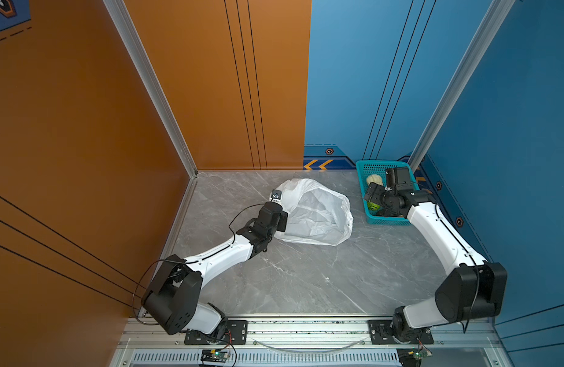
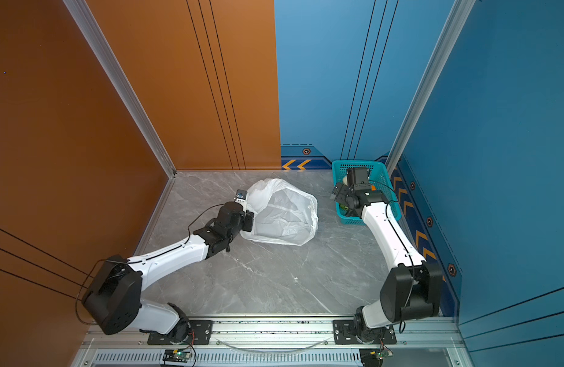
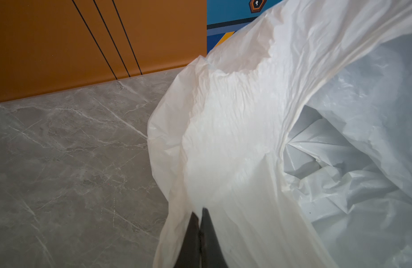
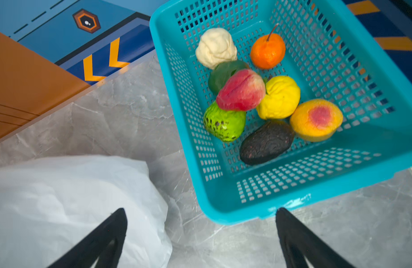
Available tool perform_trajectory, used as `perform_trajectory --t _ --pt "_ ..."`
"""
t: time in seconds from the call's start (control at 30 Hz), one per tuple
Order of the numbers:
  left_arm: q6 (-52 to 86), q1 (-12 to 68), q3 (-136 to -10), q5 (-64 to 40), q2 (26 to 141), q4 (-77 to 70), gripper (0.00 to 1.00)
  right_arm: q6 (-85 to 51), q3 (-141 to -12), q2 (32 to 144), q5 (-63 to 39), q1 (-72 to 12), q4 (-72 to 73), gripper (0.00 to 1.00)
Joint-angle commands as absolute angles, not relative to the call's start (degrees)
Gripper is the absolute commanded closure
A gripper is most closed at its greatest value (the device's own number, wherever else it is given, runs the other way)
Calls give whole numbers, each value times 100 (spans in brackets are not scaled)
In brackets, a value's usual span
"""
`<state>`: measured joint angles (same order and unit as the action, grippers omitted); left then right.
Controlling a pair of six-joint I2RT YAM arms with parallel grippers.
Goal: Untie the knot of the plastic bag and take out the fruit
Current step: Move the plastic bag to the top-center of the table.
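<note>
The white plastic bag (image 1: 315,213) (image 2: 283,213) lies crumpled on the grey marble tabletop (image 1: 306,279), roughly midway between the two arms, its mouth gaping wide towards the camera in both top views. The left gripper (image 3: 200,215) is clenched on a fold of the bag's rim at the side nearest the orange wall. In the left wrist view its two dark fingers (image 3: 188,241) press together with the thin plastic draped over and around them, holding that edge raised off the table. The teal basket (image 1: 360,165) (image 4: 316,185) stands in the far corner by the blue wall, just beside the bag but apart from it. All the fruit in sight lies inside it: a cream-white knobbly fruit (image 4: 215,47), an orange with a stem (image 4: 267,52), a dark green fruit (image 4: 221,74), a lumpy yellow fruit (image 4: 279,97), a yellow-red peach (image 4: 316,119), a bright green scaly fruit (image 4: 223,123) and a dark avocado (image 4: 266,142). A red-pink fruit (image 4: 241,90), slightly blurred, sits on top of the two green ones. The right gripper (image 4: 200,210) (image 1: 374,192) hangs over the basket's edge nearest the bag, jaws spread wide and holding nothing.
</note>
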<state>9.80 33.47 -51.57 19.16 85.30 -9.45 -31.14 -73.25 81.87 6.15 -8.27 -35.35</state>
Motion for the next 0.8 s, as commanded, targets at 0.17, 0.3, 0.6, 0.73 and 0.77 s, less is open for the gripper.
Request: perform_trajectory --t 0.17,0.3,0.6,0.73,0.77 --pt "678 2990 -6086 1456 9467 -1713 100 -3892 -6334 7071 982 -1431 -3967 0" --pt "664 2922 -6281 1296 9718 -1824 100 -3916 -6142 6838 993 -1503 -4041 0" --pt "772 2967 -5955 838 9234 -1742 21 -3684 -6059 6757 1019 -1478 -4017 0" --pt "948 3106 -5506 710 8735 -1535 2 -3571 -6000 6712 999 -1439 -3932 0" --pt "960 3160 -5381 692 8588 -1500 2 -3547 -5975 6699 991 -1434 -3908 0"
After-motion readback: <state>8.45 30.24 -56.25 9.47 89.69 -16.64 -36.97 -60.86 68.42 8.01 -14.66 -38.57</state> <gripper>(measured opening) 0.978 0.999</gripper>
